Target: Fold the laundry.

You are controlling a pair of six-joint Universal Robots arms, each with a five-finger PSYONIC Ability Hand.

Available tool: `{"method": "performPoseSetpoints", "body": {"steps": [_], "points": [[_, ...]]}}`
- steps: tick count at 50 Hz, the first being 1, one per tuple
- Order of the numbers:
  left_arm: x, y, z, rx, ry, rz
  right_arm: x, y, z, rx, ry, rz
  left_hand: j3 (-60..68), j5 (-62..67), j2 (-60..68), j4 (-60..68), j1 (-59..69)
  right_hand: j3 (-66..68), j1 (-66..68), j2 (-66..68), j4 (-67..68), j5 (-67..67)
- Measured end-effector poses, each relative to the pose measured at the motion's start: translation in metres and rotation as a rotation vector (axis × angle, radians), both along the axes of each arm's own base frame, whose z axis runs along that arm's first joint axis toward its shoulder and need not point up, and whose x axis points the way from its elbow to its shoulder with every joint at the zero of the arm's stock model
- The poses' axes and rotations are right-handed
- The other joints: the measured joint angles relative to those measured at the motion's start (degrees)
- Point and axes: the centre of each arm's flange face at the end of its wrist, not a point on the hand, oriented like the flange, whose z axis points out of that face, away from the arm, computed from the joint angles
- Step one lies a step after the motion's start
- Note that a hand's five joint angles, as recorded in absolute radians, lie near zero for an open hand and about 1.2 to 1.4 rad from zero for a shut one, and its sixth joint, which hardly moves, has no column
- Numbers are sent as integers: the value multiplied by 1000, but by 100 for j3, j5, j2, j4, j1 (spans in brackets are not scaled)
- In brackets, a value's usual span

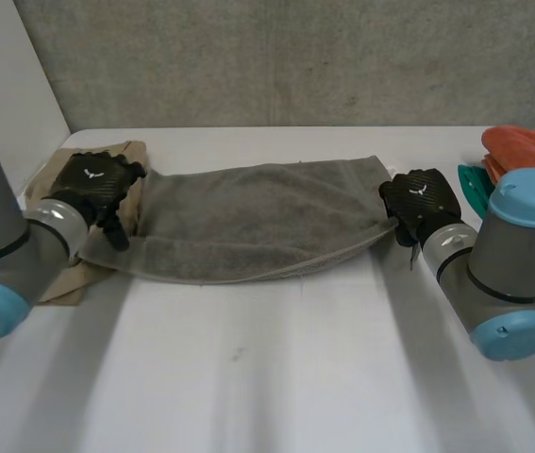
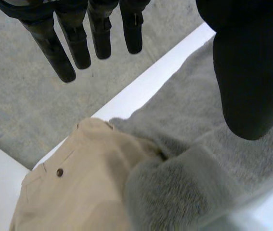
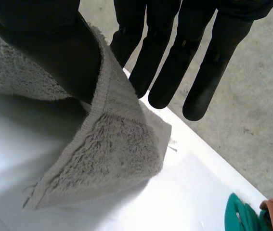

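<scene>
A white tabletop [image 1: 276,377] carries a long grey terry towel [image 1: 258,222] spread lengthwise between two arms. Its left end overlaps a beige buttoned garment [image 2: 78,192]. The left hand [image 1: 97,184] hovers over that end, fingers straight and spread from the thumb, holding nothing. The right hand [image 1: 420,200] pinches the towel's right corner between thumb and straight fingers, raising it. This looks like the start of a fold. Next, the left end likely needs gripping and raising too.
</scene>
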Motion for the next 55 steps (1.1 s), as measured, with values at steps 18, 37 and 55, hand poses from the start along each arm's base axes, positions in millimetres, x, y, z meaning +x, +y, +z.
{"method": "performPoseSetpoints", "body": {"steps": [18,37,55], "points": [[36,-12,-50,106,-146,-79,11,9,13,5,-11,45,1014,1004,992,1005,987,0,0,0,0,0],[32,-34,-62,28,-162,-67,-5,7,11,15,76,4,5107,4857,5069,5108,4904,1,0,0,0,0],[47,61,143,-187,-33,-13,-67,40,173,-310,371,-70,5111,4857,5101,5112,4904,0,1,1,1,12]]}}
